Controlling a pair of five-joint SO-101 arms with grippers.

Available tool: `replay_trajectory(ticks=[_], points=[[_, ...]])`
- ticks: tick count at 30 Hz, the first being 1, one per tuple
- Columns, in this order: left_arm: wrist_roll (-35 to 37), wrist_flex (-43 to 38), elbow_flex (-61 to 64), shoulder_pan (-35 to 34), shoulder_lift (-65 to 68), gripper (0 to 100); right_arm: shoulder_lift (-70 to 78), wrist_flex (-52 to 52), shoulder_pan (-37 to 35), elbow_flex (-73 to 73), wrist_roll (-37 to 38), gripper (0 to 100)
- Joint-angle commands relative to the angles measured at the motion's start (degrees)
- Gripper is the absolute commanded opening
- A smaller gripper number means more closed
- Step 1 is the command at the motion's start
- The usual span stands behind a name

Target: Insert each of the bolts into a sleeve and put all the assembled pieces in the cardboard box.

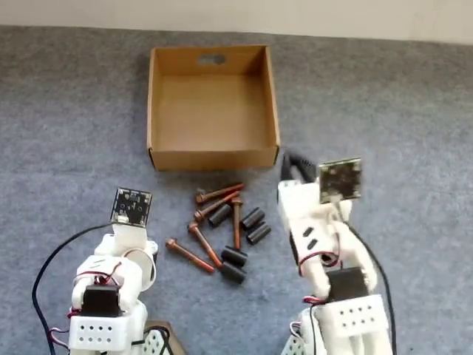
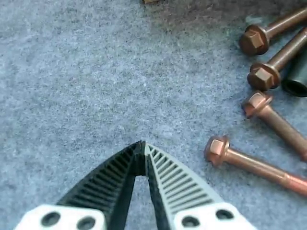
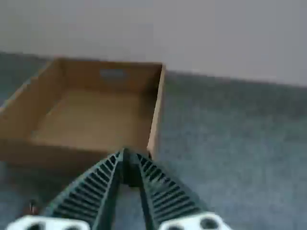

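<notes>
Several copper bolts (image 1: 189, 256) and black sleeves (image 1: 252, 218) lie loose in a heap on the grey carpet, just in front of the empty cardboard box (image 1: 214, 157). My left gripper (image 2: 143, 146) is shut on nothing and rests low over bare carpet, with bolt heads (image 2: 217, 148) and one sleeve (image 2: 297, 76) a short way off to its side. The left arm (image 1: 111, 281) stands left of the heap. My right gripper (image 3: 125, 155) is shut and empty, pointing at the box's near corner (image 3: 156, 110). The right arm (image 1: 325, 251) stands right of the heap.
Grey carpet (image 1: 399, 111) stretches open on both sides of the box. A pale wall (image 3: 192, 33) rises behind it. A black cable (image 1: 44, 274) loops beside the left arm's base.
</notes>
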Motion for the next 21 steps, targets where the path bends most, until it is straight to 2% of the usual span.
replay_trajectory(ticks=[1,3,6,11,16,21], points=[[0.3,-1.0,0.9,1.0,0.0,1,1.5,-0.7,0.2,5.0,0.6,0.9],[0.3,-1.0,0.9,1.0,0.1,1,2.2,0.9,0.4,6.7,0.5,0.9],[0.3,-1.0,0.9,1.0,0.1,1,3.4,9.2,0.2,4.1,-2.5,0.9],[0.3,-1.0,0.9,1.0,0.1,1,8.0,25.8,0.0,-12.7,-10.5,0.9],[0.3,-1.0,0.9,1.0,0.1,1,19.3,41.3,-0.1,-33.1,-14.4,0.9],[0.3,-1.0,0.9,1.0,0.1,1,34.1,47.4,-0.1,-37.1,-14.8,0.9]])
